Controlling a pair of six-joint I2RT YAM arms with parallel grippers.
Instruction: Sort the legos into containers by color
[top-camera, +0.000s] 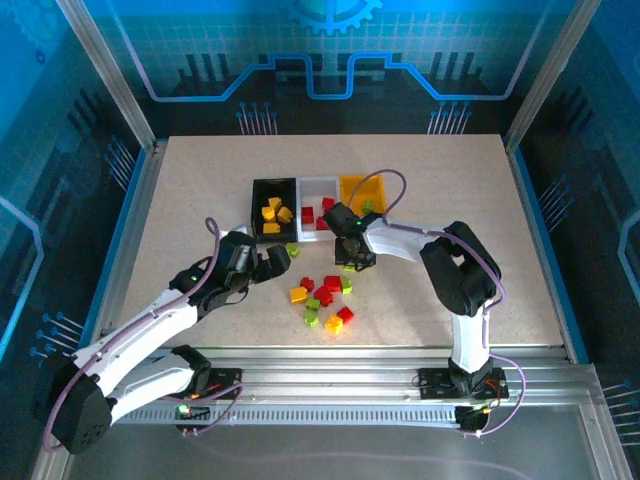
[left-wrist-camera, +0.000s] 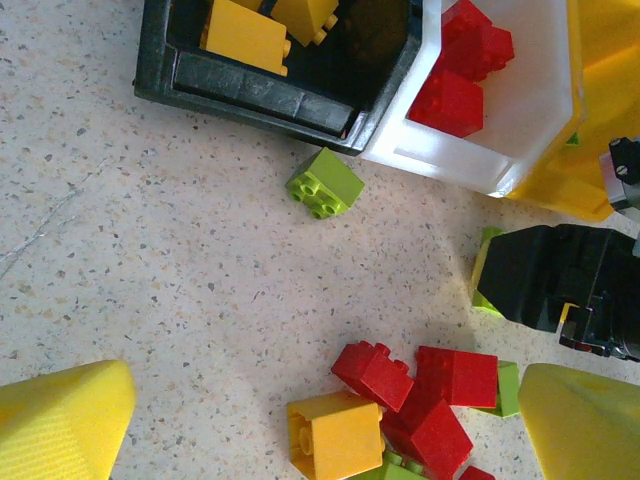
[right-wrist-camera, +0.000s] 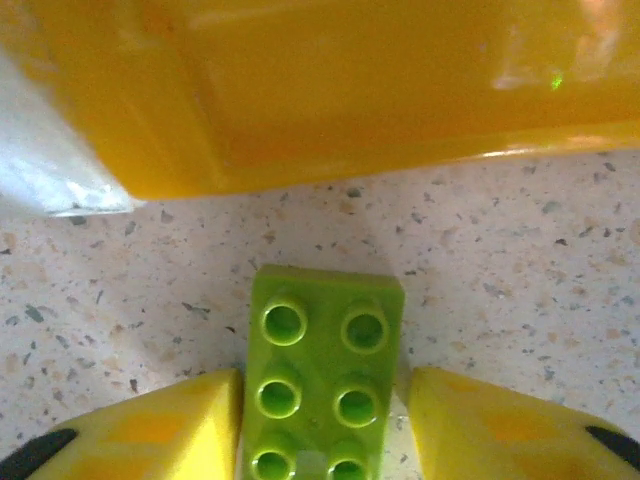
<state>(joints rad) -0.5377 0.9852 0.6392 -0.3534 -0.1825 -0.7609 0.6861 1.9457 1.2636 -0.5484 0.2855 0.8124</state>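
Observation:
Three containers stand side by side: a black bin (top-camera: 273, 188) (left-wrist-camera: 270, 85) with yellow legos, a white bin (top-camera: 318, 186) (left-wrist-camera: 545, 110) with red ones, and a yellow bin (top-camera: 360, 185) (right-wrist-camera: 330, 90). A loose pile of red, yellow and green legos (top-camera: 322, 298) (left-wrist-camera: 400, 400) lies in front of them. My right gripper (top-camera: 352, 262) (right-wrist-camera: 325, 420) straddles a lime green brick (right-wrist-camera: 325, 360) lying studs-up on the table. Its left finger touches the brick and a thin gap shows at the right finger. My left gripper (top-camera: 284, 260) (left-wrist-camera: 325, 400) is wide open above bare table beside the pile.
A single green brick (top-camera: 292, 249) (left-wrist-camera: 325, 183) lies just in front of the black bin's corner. The right arm's black gripper body (left-wrist-camera: 560, 280) is close to the left gripper's right side. Bare table stretches left and right of the bins.

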